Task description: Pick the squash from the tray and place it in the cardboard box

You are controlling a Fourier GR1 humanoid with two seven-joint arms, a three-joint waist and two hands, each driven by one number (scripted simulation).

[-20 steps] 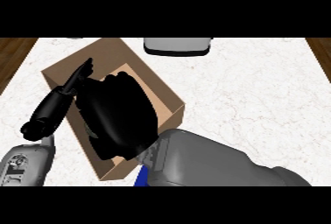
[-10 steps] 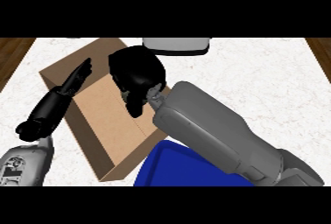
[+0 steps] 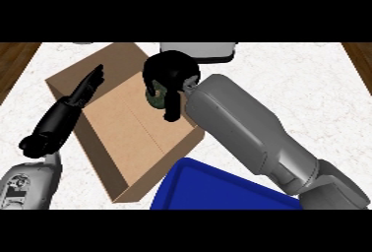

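**Squash held over the box, ready to set down**

The white marbled table (image 3: 305,74) carries everything. On it the open cardboard box (image 3: 123,142) takes up the left and middle of the view, its brown floor bare where it shows. The blue tray (image 3: 218,189) sits at the lower edge, just beside the box's near corner. A grey-white object (image 3: 200,50) lies at the far edge, behind the box.

The right hand (image 3: 170,74) reaches in over the far right part of the box, its fingers curled round the squash (image 3: 154,98); only a small dark green patch of it shows beneath them. Whether the squash touches the box floor cannot be told. The left hand (image 3: 80,93) lies over the box's left wall, fingers straight and together, holding nothing.

The step in hand looks like the placing. To do it well, the right hand should lower inside the walls, keeping away from the right wall beside it, until the squash rests on the floor. Only then should the fingers uncurl, and the hand should lift straight up so it does not drag the squash along.
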